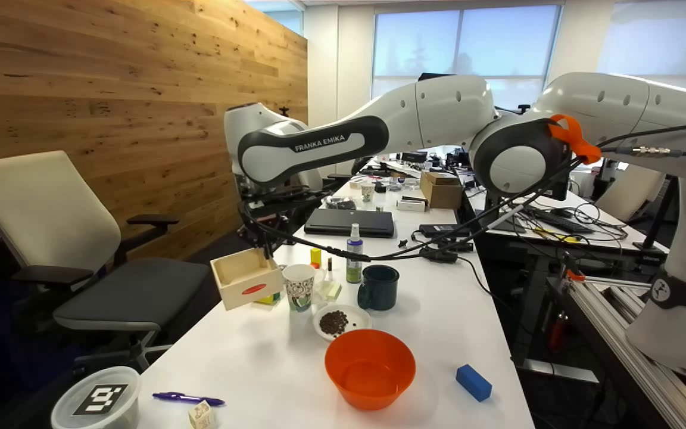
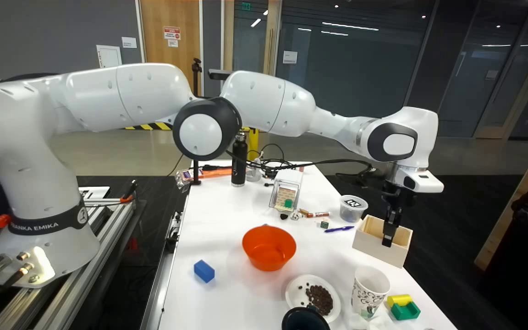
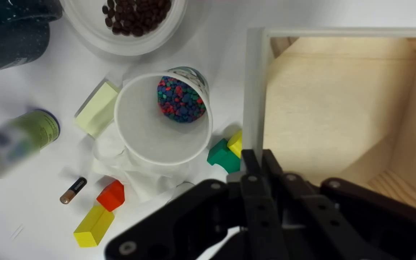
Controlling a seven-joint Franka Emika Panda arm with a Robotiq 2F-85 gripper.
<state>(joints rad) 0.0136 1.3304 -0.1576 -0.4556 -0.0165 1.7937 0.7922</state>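
My gripper (image 3: 258,153) is shut on one wall of an open-topped pale wooden box (image 3: 338,104), one finger inside and one outside. In both exterior views the box (image 1: 228,293) (image 2: 374,249) hangs by that wall near the table's edge, slightly tilted, and seems to be off the tabletop. Beside it stands a patterned paper cup (image 3: 146,133) with small multicoloured bits inside. Green (image 3: 224,156) and yellow (image 3: 235,143) blocks lie next to the box's held wall in the wrist view. A white plate (image 2: 294,295) of brown beans sits close to the cup.
An orange bowl (image 1: 370,369), a dark mug (image 1: 380,288), a spray bottle (image 1: 354,256) and a blue block (image 1: 473,382) stand on the table. A lidded tub (image 2: 353,208) and purple pen (image 2: 339,229) lie near the edge. A chair (image 1: 111,292) stands beside it.
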